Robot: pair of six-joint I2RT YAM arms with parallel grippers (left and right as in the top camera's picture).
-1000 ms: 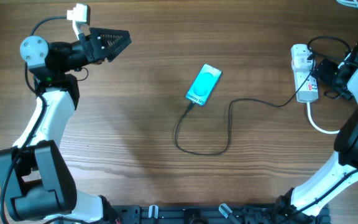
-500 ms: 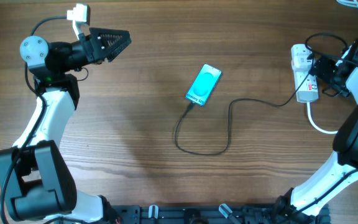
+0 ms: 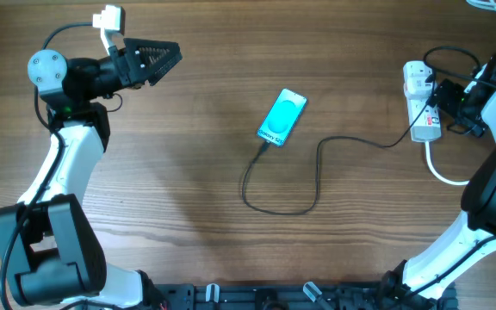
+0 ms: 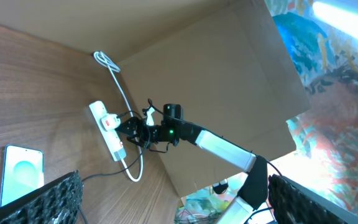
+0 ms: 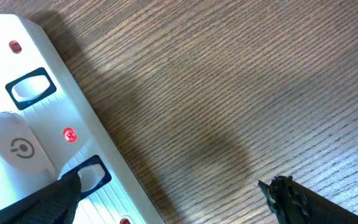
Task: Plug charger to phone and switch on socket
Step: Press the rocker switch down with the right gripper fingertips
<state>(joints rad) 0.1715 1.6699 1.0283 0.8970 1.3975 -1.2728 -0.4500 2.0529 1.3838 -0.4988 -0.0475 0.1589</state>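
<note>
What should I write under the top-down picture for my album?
Phone mid-table, charger snaking to the socket, where the open right hand hovers.

Brown wood-grain table (image 3: 170,215) filling the overhead view, grain running left to right. Over in the left wrist view, plain brown cardboard panel (image 4: 229,81) meeting the table's far edge, and beyond it a painted surface (image 4: 334,93) mottled blue, orange and white, with a bright strip of light (image 4: 347,9) up top.

Wood-grain desk (image 3: 188,172); plain brown board wall (image 4: 216,74) behind; colourful mural (image 4: 328,81) w/ bright light strip (image 4: 347,9) top right.
</note>
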